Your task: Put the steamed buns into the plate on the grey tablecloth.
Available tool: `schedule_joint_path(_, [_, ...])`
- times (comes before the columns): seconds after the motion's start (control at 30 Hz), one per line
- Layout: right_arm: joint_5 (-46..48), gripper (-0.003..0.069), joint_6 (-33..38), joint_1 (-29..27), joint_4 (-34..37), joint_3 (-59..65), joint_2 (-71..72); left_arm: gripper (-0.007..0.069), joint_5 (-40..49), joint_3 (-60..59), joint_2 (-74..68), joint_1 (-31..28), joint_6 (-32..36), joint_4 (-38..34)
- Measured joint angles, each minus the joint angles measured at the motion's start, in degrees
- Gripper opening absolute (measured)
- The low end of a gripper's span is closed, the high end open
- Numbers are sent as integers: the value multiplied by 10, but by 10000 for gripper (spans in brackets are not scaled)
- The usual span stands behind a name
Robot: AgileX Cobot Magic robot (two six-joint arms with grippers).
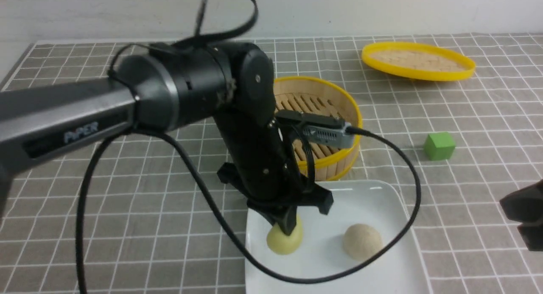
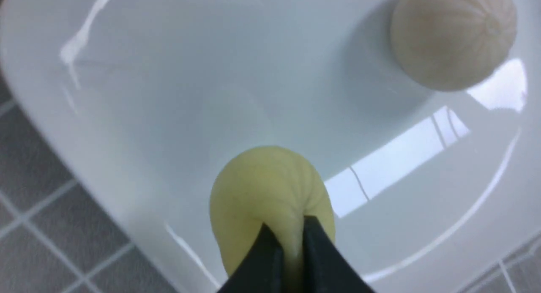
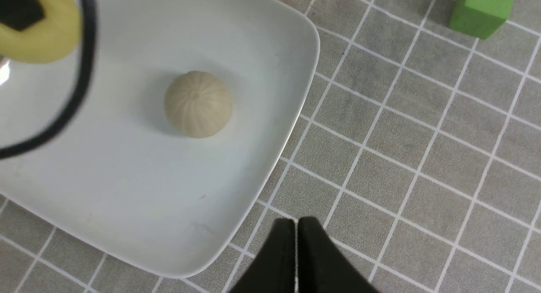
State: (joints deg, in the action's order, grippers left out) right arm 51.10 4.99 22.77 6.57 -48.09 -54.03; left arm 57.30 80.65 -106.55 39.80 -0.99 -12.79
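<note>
Steamed buns [image 1: 362,242] on plate [image 1: 382,200], steamer [image 1: 333,164] behind

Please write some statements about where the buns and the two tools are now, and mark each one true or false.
1. The left tool grips the pale yellow bun at the plate. True.
2. The lid lies apart from the steamer. True.
3. The beige bun lies in the steamer. False: it lies on the plate.
4. The right tool holds the green cube. False: it is shut on nothing; the cube sits on the tablecloth.
</note>
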Motion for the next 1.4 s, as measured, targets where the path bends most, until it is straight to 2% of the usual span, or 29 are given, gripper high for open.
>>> schedule_joint_path(0.13, [1, 36, 0, 0, 0, 0, 0, 61, -43, 0, -16, 11, 0, 6])
schedule_joint_path(0.27, [21, 41, 0, 0, 0, 0, 25, 148, -77, 0, -21, 15, 0, 1])
schedule_joint_path(0.4, [70, 41, -7, 0, -1, 0, 85, 288, -89, 0, -21, 16, 0, -8])
schedule_joint_path(0.43, [70, 41, -8, 0, -1, 0, 89, 295, -89, 0, -21, 16, 0, -8])
schedule_joint_path(0.57, [138, 41, -40, 0, -18, 0, 184, 419, -91, 0, -21, 17, -1, -11])
schedule_joint_path(0.7, [181, 44, -81, 0, -37, 0, 264, 447, -93, 0, -21, 17, -2, -11])
schedule_joint_path(0.83, [208, 47, -155, 0, -66, 3, 359, 447, -96, 0, -21, 17, -2, -11])
schedule_joint_path(0.9, [205, 46, -162, 0, -73, 8, 379, 447, -96, 0, -21, 17, -2, -11])
schedule_joint_path(1.1, [95, 30, -175, 0, -97, 92, 480, 437, -92, 20, -21, 17, -2, -11])
schedule_joint_path(1.13, [47, 11, -175, 0, -102, 124, 492, 421, -90, 26, -21, 17, -2, -11])
schedule_joint_path(1.27, [-46, -12, -176, 0, -110, 181, 496, 332, -86, 42, -17, 17, -2, -11])
schedule_joint_path(1.33, [-105, -15, -177, 0, -110, 213, 494, 208, -86, 49, -8, 17, -2, -11])
schedule_joint_path(1.4, [-146, -15, -177, 0, -113, 234, 492, 123, -86, 51, 0, 17, -2, -10])
